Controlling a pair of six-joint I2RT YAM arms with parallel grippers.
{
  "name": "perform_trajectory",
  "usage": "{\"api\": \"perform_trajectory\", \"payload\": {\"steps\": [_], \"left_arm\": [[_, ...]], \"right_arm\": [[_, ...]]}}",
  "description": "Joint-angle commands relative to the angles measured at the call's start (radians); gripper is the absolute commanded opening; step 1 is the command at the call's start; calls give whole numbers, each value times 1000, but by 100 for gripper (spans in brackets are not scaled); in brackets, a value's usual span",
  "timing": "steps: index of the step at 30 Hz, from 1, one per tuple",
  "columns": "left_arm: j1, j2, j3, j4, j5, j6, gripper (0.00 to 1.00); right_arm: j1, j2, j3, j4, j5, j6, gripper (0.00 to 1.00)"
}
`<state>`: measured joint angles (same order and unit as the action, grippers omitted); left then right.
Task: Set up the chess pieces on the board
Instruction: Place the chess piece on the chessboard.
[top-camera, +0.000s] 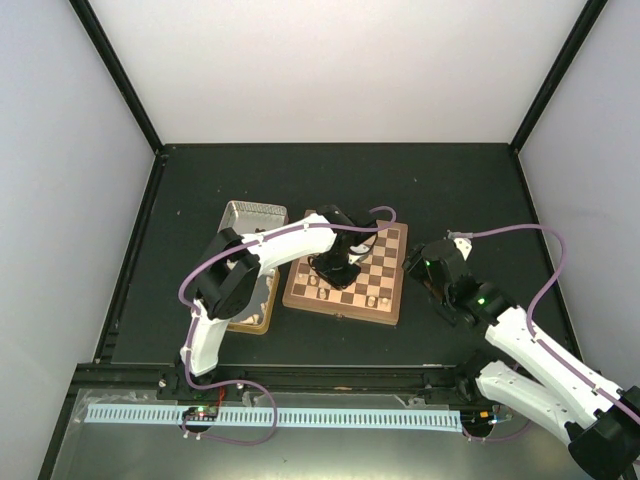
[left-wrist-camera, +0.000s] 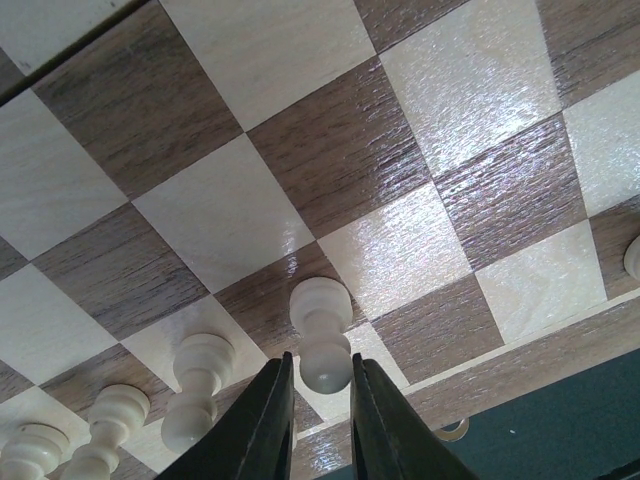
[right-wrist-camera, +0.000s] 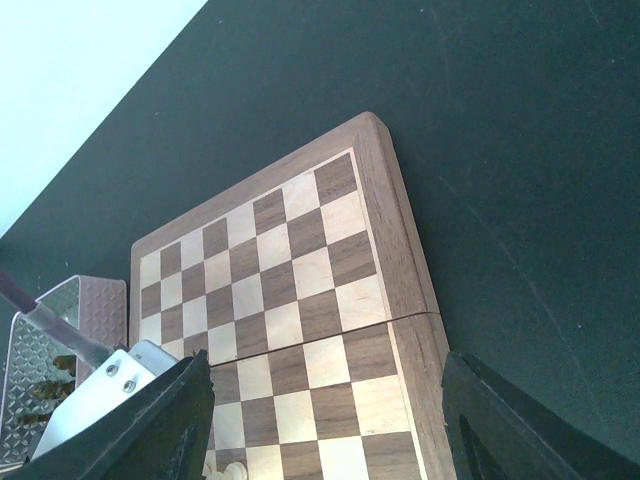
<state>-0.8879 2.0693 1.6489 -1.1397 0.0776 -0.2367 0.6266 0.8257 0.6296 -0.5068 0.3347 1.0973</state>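
The board (top-camera: 385, 250) lies mid-table. Several cream chess pieces (top-camera: 372, 300) stand along its near row. My left gripper (top-camera: 335, 272) hangs over that row. In the left wrist view its fingertips (left-wrist-camera: 320, 365) straddle the head of a cream pawn (left-wrist-camera: 322, 335) that stands upright on the board (left-wrist-camera: 330, 150). The jaws are narrowly open, with a thin gap showing on the left side. More cream pieces (left-wrist-camera: 195, 385) stand beside it. My right gripper (top-camera: 425, 265) is wide open and empty (right-wrist-camera: 325, 385) above the board's right edge (right-wrist-camera: 400, 260). No dark pieces show on the board.
Two metal tin halves sit left of the board, one at the back (top-camera: 250, 213) and one nearer (top-camera: 258, 300) under the left arm. The tin also shows in the right wrist view (right-wrist-camera: 40, 360). The dark mat ends at black rails.
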Motion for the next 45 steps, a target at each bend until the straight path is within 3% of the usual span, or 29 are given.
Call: {"api": "perform_trajectory", "payload": {"steps": [1, 6, 14, 30, 38, 45], "left_arm": [[-5, -5, 19, -19, -7, 6, 20], [-5, -12, 17, -13, -7, 4, 19], [-5, -29, 13, -22, -17, 4, 6], [-5, -54, -6, -52, -40, 2, 7], [-5, -69, 15, -14, 2, -6, 27], [-5, -35, 23, 24, -7, -15, 29]], "right_arm": [[-5, 0, 9, 1, 12, -13, 64], [-4, 0, 9, 1, 6, -13, 64], [-5, 2, 7, 2, 5, -12, 64], [-4, 7, -1, 11, -7, -9, 64], [-5, 4, -1, 8, -5, -8, 64], [-5, -2, -2, 5, -3, -9, 64]]}}
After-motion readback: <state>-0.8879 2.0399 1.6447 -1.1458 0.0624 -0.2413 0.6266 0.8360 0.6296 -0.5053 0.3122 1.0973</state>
